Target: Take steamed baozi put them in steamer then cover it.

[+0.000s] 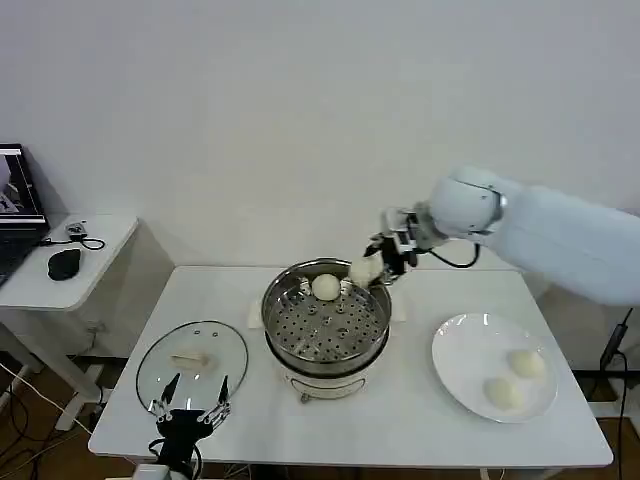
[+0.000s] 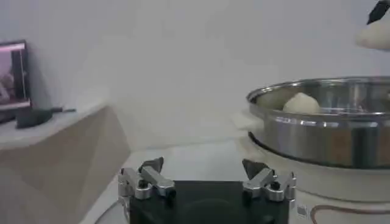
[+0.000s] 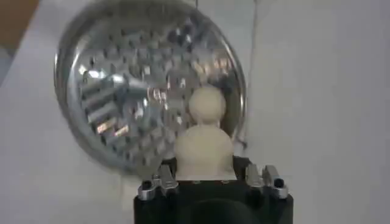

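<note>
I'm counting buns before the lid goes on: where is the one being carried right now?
In the head view, the right tool holds that baozi above the steamer's far right rim, beside the bun already on the tray.

No text, label, brand, number or sign can be read anywhere, not on the round shiny stainless-steel steamer [image 1: 326, 325] nor on the flat white plate [image 1: 470, 360].

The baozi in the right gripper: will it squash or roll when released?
Likely soft: the baozi bulges between the right gripper fingers. Being round, it may roll on the steamer tray, though the perforations and the neighbouring bun should check it.
</note>
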{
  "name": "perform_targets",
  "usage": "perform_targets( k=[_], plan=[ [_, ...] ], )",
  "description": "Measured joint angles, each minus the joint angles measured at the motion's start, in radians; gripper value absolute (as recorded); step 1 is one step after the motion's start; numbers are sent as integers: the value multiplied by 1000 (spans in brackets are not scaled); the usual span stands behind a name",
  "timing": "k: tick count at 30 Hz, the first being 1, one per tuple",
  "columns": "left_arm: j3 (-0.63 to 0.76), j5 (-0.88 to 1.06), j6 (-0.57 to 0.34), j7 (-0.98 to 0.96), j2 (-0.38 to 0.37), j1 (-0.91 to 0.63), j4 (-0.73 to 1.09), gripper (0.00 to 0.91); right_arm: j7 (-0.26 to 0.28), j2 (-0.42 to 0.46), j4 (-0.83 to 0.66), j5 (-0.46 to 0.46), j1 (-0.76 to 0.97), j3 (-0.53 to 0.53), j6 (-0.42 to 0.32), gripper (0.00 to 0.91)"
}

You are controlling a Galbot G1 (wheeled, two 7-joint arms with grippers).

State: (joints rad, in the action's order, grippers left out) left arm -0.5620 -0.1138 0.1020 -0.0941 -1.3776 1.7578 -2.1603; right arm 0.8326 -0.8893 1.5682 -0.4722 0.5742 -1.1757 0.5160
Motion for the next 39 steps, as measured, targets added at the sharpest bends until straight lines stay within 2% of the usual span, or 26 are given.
perform_targets(
  k=[8,19,32,33,34,35,39],
  plan=[
    [-38,-97,-7,28,23,-12,3,907,-40,-135,-73,-39,-50,-11,46,625],
    [-63,-160,-21,50,48,-13,5,907,-70,-274,-196,-43,-133,-18,62,635],
    [-62,-154,-26,55,45,-4,-2,907,-76,-359,-291,-19,-188,-21,73,635],
    [-61,-153,-27,55,44,-3,-4,907,-75,-361,-295,-17,-191,-21,73,645],
    [-62,-152,-27,55,44,-2,-5,907,-75,-362,-297,-14,-195,-21,73,796],
    [-61,-151,-27,54,43,-1,-6,907,-75,-363,-298,-12,-198,-20,73,887],
    [-61,-144,-27,55,43,4,-10,907,-69,-363,-299,-6,-200,-13,71,907]
  ],
)
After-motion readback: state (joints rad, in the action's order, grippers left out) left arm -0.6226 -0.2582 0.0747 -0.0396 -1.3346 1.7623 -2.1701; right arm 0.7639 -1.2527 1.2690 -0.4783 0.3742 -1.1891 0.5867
